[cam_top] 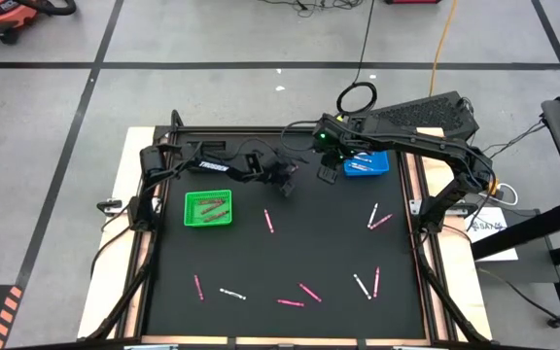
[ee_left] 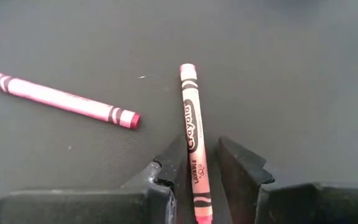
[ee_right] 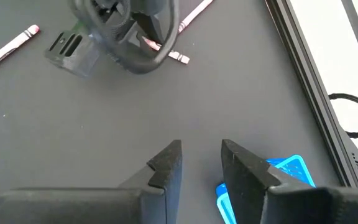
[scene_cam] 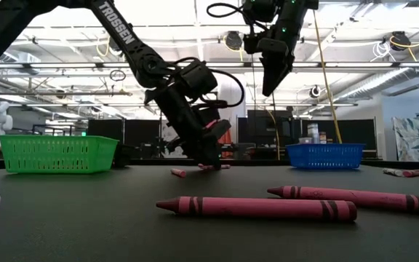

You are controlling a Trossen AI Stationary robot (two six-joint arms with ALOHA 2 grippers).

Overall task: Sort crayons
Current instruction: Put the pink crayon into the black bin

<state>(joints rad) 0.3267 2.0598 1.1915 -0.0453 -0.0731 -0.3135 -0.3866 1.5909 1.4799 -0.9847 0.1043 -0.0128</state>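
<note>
Left wrist view: catches the left gripper (ee_left: 201, 144) down at the black mat (cam_top: 290, 253), fingers parted and set astride one pink crayon (ee_left: 193, 118) lying flat at the far centre of the table. Not yet pinched: leaves a sliver of mat showing beside one finger. Straddles the half of the stick nearer the wrist, not its middle. Shows a second pink crayon (ee_left: 61, 99) near the first but clear of it.

High view: places the right gripper (cam_top: 329, 171) just right of the left one, beside the blue tray (cam_top: 366, 165) at the far right. Right wrist view: confirms fingers apart with nothing between them. Low view: sets it well above the mat.

High view again: puts the green tray (cam_top: 207, 222) at the left, reddish sticks already inside. Finds the remaining crayons (cam_top: 309, 292), pink and white, scattered mostly over the near half of the mat, well apart from both arms.

On handling, by judgement only: probably light, stiff, round and paper-wrapped, so apt to roll or swing if caught off-centre, and brittle enough to snap under a hard squeeze. Best taken across the barrel near mid-length, on the paper rather than the waxy tip, with a gentle close and a straight lift toward the matching tray.
</note>
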